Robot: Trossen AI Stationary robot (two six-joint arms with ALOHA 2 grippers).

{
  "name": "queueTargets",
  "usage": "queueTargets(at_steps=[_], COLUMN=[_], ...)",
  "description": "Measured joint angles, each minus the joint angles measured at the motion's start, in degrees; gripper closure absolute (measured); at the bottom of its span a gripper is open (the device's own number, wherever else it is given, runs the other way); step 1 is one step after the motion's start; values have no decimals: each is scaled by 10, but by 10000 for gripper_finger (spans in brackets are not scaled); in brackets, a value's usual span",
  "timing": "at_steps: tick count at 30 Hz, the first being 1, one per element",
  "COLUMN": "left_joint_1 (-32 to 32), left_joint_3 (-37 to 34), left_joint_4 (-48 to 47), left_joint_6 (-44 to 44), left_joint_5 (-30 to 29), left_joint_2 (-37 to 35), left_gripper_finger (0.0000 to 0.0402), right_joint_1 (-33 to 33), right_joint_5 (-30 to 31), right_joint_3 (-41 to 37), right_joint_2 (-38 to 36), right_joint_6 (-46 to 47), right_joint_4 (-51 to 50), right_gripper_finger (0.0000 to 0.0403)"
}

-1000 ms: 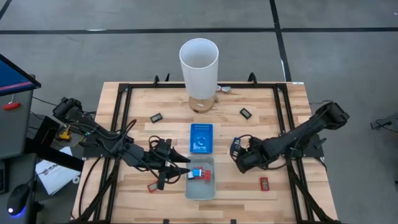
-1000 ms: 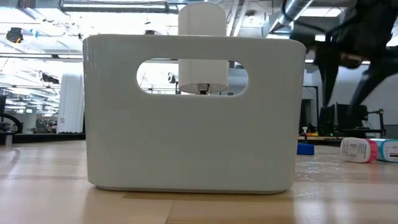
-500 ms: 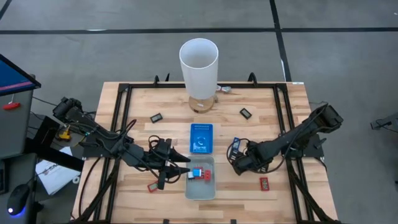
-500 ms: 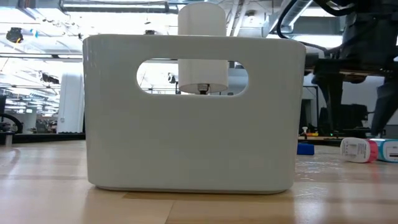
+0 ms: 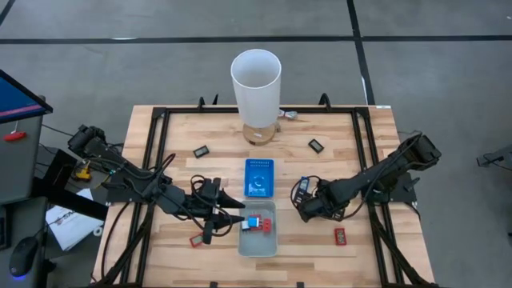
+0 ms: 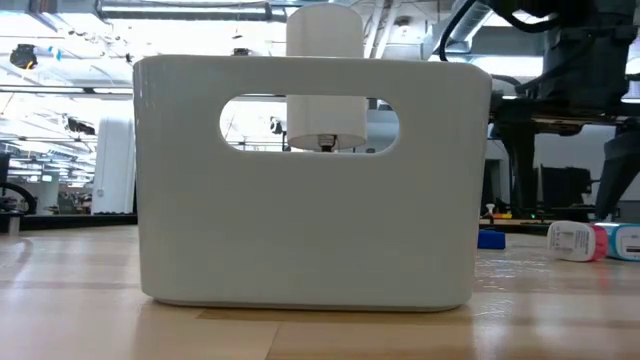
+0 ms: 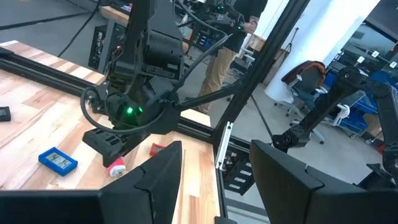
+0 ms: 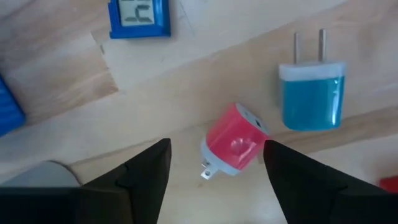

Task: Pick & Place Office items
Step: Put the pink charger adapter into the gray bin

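Observation:
My right gripper (image 8: pixel 216 144) stands open low over the table, right of the pale grey tray (image 5: pixel 258 240). A pink plug block (image 8: pixel 235 144) lies on the wood just ahead of it, between the fingers and touching neither. A blue plug block (image 8: pixel 311 93) and a blue piece with a light face (image 8: pixel 140 15) lie close by. My left gripper (image 5: pixel 234 216) is open high above the table, with nothing between its fingers (image 7: pixel 158 180). Red and blue pieces (image 5: pixel 256 224) lie in the grey tray.
A blue tray (image 5: pixel 258 177) lies behind the grey one, and a tall white cylinder (image 5: pixel 256 80) stands at the far edge. Black pieces (image 5: pixel 202 150) (image 5: pixel 317 145) and red pieces (image 5: pixel 195 240) (image 5: pixel 340 236) lie scattered on the wood. A black frame (image 5: pixel 156 160) borders the table.
My right arm has come down and shifted slightly toward the table's left and near edge, bringing its gripper lower by the grey tray. My left arm has kept still.

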Motion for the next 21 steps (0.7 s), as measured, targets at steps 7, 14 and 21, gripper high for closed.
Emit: queueTargets(at_steps=[7, 14, 21], left_joint_1=[4, 8, 8], left_joint_3=[0, 0, 0], left_joint_4=[-1, -11, -17], left_joint_6=[29, 43, 65], left_joint_5=[7, 8, 5], left_joint_2=[-17, -60, -93], left_gripper_finger=[216, 216, 216], right_joint_1=[2, 1, -10], right_joint_5=[-25, -31, -32], right_joint_3=[0, 1, -5], right_joint_2=[45, 74, 75], right_joint_6=[0, 0, 0], right_joint_4=[46, 49, 44], right_gripper_finger=[153, 153, 153])
